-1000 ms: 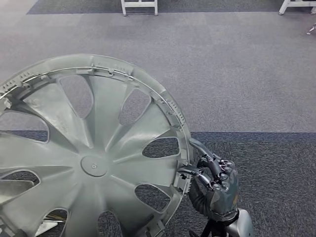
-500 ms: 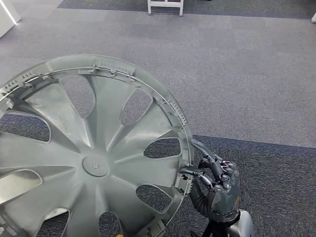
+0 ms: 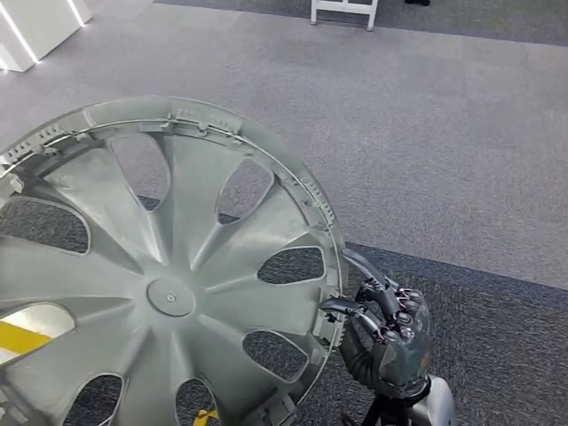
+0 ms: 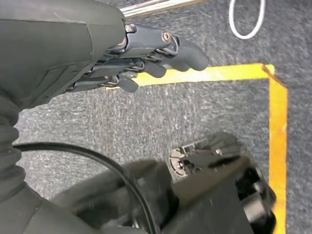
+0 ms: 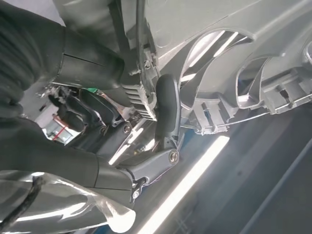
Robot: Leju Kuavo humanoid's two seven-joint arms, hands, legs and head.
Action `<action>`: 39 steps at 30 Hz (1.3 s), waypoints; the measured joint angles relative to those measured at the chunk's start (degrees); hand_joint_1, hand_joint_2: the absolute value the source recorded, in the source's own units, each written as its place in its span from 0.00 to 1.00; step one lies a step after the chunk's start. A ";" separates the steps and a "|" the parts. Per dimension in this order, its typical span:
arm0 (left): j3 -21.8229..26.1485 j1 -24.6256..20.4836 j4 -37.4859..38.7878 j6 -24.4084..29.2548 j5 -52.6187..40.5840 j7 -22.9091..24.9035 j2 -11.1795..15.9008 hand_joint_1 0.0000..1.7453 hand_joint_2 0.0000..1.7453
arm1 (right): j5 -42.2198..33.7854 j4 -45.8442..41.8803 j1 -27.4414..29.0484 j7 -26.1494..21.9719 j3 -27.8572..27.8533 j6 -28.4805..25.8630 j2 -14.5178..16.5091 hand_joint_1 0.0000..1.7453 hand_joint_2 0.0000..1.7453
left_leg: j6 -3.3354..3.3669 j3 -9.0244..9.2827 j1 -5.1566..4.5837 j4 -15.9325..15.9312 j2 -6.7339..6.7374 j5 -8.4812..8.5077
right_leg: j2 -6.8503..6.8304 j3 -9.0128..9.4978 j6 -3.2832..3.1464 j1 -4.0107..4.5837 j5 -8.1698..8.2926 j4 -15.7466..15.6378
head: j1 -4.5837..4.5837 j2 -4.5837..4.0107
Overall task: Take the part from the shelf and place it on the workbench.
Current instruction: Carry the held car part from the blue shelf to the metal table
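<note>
My right hand point(image 3: 391, 333) pinching rim of big grey wheel cover point(image 3: 161, 275), cover held up tilted over grey carpet floor point(image 3: 435, 160), my left hand point(image 4: 110, 53) hanging w/ fingers point(image 4: 162, 51) straight, holding nothing, yellow floor tape point(image 4: 278, 141) below.

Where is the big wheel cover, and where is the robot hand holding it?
wheel cover point(image 3: 170, 297): head view, on its centre hub.
right hand point(image 3: 385, 333): head view, on the middle of the hand gripping the cover's rim.

The right robot hand point(image 3: 389, 333) pinches with curled fingers, while the left robot hand point(image 4: 110, 53) hangs with fingers extended.
</note>
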 joint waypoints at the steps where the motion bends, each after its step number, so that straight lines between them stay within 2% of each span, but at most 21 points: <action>1: 0.01 0.05 0.01 0.00 0.00 0.00 0.02 0.00 1.00 | 0.00 -0.01 -0.02 0.00 0.00 0.00 0.00 1.00 1.00 | 0.34 -0.15 0.11 -0.07 -0.44 0.23 | -0.21 -0.08 0.35 -0.05 -0.04 0.00 | 0.01 0.00; 3: 0.01 0.15 0.01 0.00 0.00 0.00 0.05 0.00 1.00 | 0.03 -0.01 -0.05 0.00 -0.01 0.00 -0.01 1.00 1.00 | 1.05 -0.25 0.36 -0.47 -1.25 0.74 | 1.23 -0.81 0.97 -0.19 -1.38 1.47 | 0.10 0.00; 6: 0.01 0.00 0.00 -0.02 -0.02 0.00 -0.02 0.00 1.00 | 0.01 0.00 0.05 0.00 -0.02 0.00 -0.02 1.00 1.00 | 1.77 -0.68 0.47 -0.64 -2.51 1.28 | 4.34 -5.11 1.39 -0.33 -6.86 11.34 | 0.33 0.00; 8: 0.01 0.04 0.01 -0.02 -0.02 0.00 -0.05 0.00 1.00 | 0.00 0.00 0.11 0.00 -0.02 0.00 -0.01 1.00 1.00 | 1.84 -0.96 0.42 -0.59 -3.48 1.51 | 4.71 -7.14 1.50 -0.39 -8.20 16.07 | 0.34 0.00; 9: 0.01 0.09 0.01 -0.02 -0.02 0.00 -0.05 0.00 1.00 | 0.00 0.00 0.12 0.00 -0.02 0.00 -0.01 1.00 1.00 | 1.79 -1.03 0.42 -0.53 -4.01 1.61 | 4.77 -6.66 1.52 -0.45 -7.26 15.35 | 0.33 0.00; 10: 0.01 0.13 0.01 -0.02 -0.02 0.00 -0.06 0.00 1.00 | 0.00 0.00 0.12 0.00 -0.02 0.00 -0.01 1.00 1.00 | 1.70 -1.06 0.45 -0.44 -4.57 1.67 | 4.88 -5.12 1.51 -0.55 -5.48 12.56 | 0.33 0.00; 12: 0.02 0.07 0.00 -0.02 -0.02 0.00 -0.06 0.00 1.00 | 0.01 0.00 0.06 0.00 -0.02 0.00 0.00 1.00 1.00 | 1.38 -1.34 0.42 0.06 -5.63 1.67 | 6.02 -1.08 1.48 -0.83 -2.26 4.82 | 0.36 0.00; 14: 0.03 -0.02 0.01 -0.02 -0.02 0.00 -0.05 0.00 1.00 | 0.02 0.00 0.00 -0.03 -0.03 0.00 0.00 1.00 1.00 | 0.77 -2.09 0.37 0.66 -6.45 1.84 | 7.02 0.95 1.18 -0.91 -1.53 0.84 | 0.32 0.00; 17: 0.09 0.20 0.02 -0.03 -0.02 -0.02 -0.01 0.00 1.00 | 0.04 0.00 0.05 -0.09 -0.04 0.00 0.00 1.00 1.00 | -0.26 -3.05 0.55 1.00 -6.89 2.19 | 6.34 0.81 0.14 -0.74 -1.23 0.47 | 0.25 0.00; 19: 0.14 0.26 0.02 -0.04 -0.02 -0.02 0.01 0.00 1.00 | 0.02 0.00 0.01 -0.13 -0.04 0.00 0.00 1.00 1.00 | -0.79 -4.06 0.59 3.46 -5.49 0.10 | 5.41 0.59 -0.59 -0.83 -0.77 0.22 | 0.03 0.00; 22: 0.14 0.11 0.02 -0.04 -0.02 -0.03 0.01 0.00 1.00 | -0.02 0.00 0.05 -0.17 -0.04 0.00 0.00 1.00 1.00 | -1.44 -7.79 0.82 13.74 -3.61 -5.89 | 3.70 -0.05 -1.16 -0.61 -0.37 0.20 | -0.15 0.00; 24: 0.14 0.16 0.02 -0.04 -0.02 -0.04 0.01 0.00 1.00 | -0.02 0.00 0.06 -0.18 -0.04 0.00 0.00 1.00 1.00 | -1.51 -7.92 0.90 16.16 -3.46 -6.51 | 2.59 -0.47 -1.26 -0.45 -0.12 0.21 | -0.14 0.00; 25: 0.14 0.19 0.02 -0.04 -0.02 -0.04 0.01 0.00 1.00 | -0.02 0.00 0.06 -0.19 -0.04 0.00 0.00 1.00 1.00 | -1.40 -6.38 0.89 14.10 -3.33 -5.37 | 2.11 -0.59 -1.24 -0.40 0.00 0.22 | -0.14 0.00; 27: 0.15 0.12 0.02 -0.04 -0.03 -0.04 0.03 0.00 1.00 | -0.02 0.00 0.05 -0.21 -0.04 0.00 0.00 1.00 1.00 | -0.87 -1.42 0.62 6.09 -1.90 -2.43 | 1.24 -0.64 -1.06 -0.27 0.21 0.23 | -0.13 0.00; 29: 0.16 -0.10 0.02 -0.04 -0.04 -0.07 0.07 0.00 1.00 | -0.02 0.00 0.01 -0.23 -0.04 0.00 0.00 1.00 1.00 | -0.19 1.52 0.16 0.57 -0.41 -1.11 | 0.43 -0.78 -0.65 -0.07 0.46 0.33 | -0.08 0.00; 32: 0.17 -0.04 0.02 -0.04 -0.04 -0.11 0.09 0.00 1.00 | -0.02 0.00 -0.08 -0.31 -0.05 0.00 0.00 1.00 1.00 | 0.66 1.21 0.04 -0.47 -0.95 -0.52 | -0.45 -1.01 0.26 -0.04 0.77 0.32 | -0.05 0.00; 33: 0.19 0.04 0.02 -0.04 -0.04 -0.11 0.08 0.00 1.00 | -0.02 0.00 -0.10 -0.33 -0.06 0.00 0.00 1.00 1.00 | 0.98 1.08 0.18 -0.76 -1.30 -0.09 | 0.20 -1.25 0.60 -0.08 0.22 0.72 | -0.04 0.00; 34: 0.20 0.04 0.02 -0.04 -0.04 -0.11 0.08 0.00 1.00 | -0.03 0.00 -0.10 -0.34 -0.08 0.00 0.00 1.00 1.00 | 1.32 0.90 0.34 -1.05 -1.64 0.39 | 1.31 -1.86 0.87 -0.12 -1.04 2.08 | -0.01 0.00; 36: 0.21 -0.10 0.02 -0.03 -0.05 -0.12 0.01 0.00 1.00 | -0.04 0.01 -0.05 -0.35 -0.12 0.00 0.00 1.00 1.00 | 1.76 0.16 0.43 -1.25 -2.38 1.17 | 3.84 -4.23 1.23 -0.17 -5.28 8.16 | 0.06 0.00; 38: 0.21 -0.15 0.02 -0.02 -0.07 -0.13 -0.05 0.00 1.00 | -0.07 0.02 -0.01 -0.35 -0.13 0.00 0.00 1.00 1.00 | 1.87 -0.78 0.34 -1.15 -3.26 1.81 | 4.64 -6.48 1.37 -0.17 -8.51 14.91 | 0.06 0.00; 39: 0.21 -0.12 0.02 -0.02 -0.07 -0.13 -0.05 0.00 1.00 | -0.08 0.03 -0.01 -0.35 -0.13 0.00 0.00 1.00 1.00 | 1.82 -1.21 0.30 -1.07 -3.74 2.11 | 4.73 -6.49 1.38 -0.16 -8.65 15.97 | 0.04 0.00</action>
